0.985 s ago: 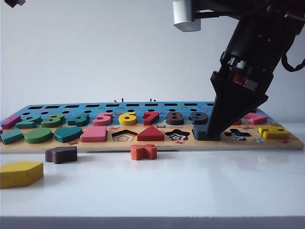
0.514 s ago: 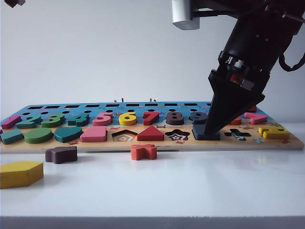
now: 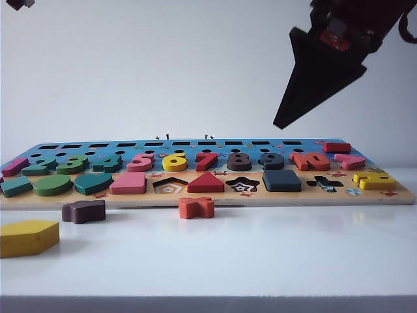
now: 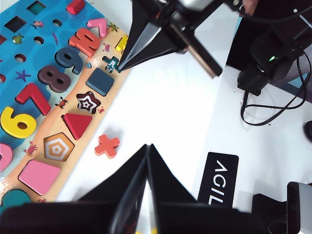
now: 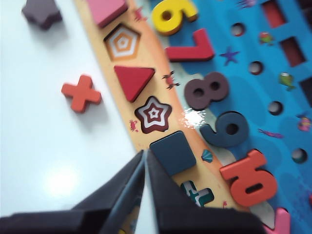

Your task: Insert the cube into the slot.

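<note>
Cube [image 3: 281, 180]: one dark navy square block, lying flat in the slot [image 5: 173, 153] on the front strip of the puzzle board [image 3: 195, 199]; it fills the recess, so none of the floor shows. In the exterior view it sits at about 3 o'clock from the star recess [image 3: 242, 185] and at 9 o'clock from the cross-shaped recess [image 3: 324, 184].

Right gripper [image 3: 279, 124] hangs in the air well above the board, at roughly 12 o'clock from the cube, its jaws clenched to a single point and holding nothing. Left gripper [image 4: 147, 146] hovers over the white counter [image 3: 260, 248] off the board's front edge, its jaws likewise pressed together and empty.

Counted in the exterior view: one board; three loose pieces on the counter, namely one yellow pentagon block [image 3: 27, 237], one dark brown notched piece [image 3: 83, 210] and one orange cross [image 3: 196, 207]. Three open recesses show on the front strip: one pentagon recess [image 3: 170, 186], one star, one cross. Seated beside them are one pink block [image 3: 128, 183] and one red triangle [image 3: 206, 182].

Readable number pieces include a pink 5 [image 3: 139, 162], a yellow 6 [image 3: 174, 161], a red 7 [image 3: 206, 160], a brown 8 [image 3: 239, 160], a navy 9 [image 3: 271, 160] and an orange 10 [image 3: 311, 160]. On a black plate [image 4: 218, 179] in the left wrist view, white letters read "AGIL"; the rest is cut off.
</note>
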`<act>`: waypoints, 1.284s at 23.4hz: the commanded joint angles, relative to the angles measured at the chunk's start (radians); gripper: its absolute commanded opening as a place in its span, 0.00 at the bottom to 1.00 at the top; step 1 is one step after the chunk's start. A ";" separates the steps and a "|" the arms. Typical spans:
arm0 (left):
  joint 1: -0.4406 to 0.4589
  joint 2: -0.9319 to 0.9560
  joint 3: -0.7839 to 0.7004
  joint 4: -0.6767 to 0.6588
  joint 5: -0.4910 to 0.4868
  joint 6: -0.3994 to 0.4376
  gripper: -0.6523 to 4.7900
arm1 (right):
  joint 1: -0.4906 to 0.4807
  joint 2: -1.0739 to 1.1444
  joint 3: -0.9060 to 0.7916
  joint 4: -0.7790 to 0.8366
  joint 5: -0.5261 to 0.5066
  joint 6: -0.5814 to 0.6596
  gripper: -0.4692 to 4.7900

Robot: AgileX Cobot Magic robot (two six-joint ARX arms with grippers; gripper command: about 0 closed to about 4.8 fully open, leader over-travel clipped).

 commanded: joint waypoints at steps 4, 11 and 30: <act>0.000 -0.003 0.005 0.011 0.004 0.001 0.15 | -0.004 -0.149 -0.038 0.088 0.026 0.249 0.38; 0.000 -0.003 0.005 0.015 0.000 0.005 0.15 | -0.082 -0.342 -0.209 0.280 0.067 0.390 0.45; 0.009 -0.034 0.005 0.097 -0.090 0.004 0.15 | -0.523 -1.025 -0.601 0.382 0.222 0.571 0.09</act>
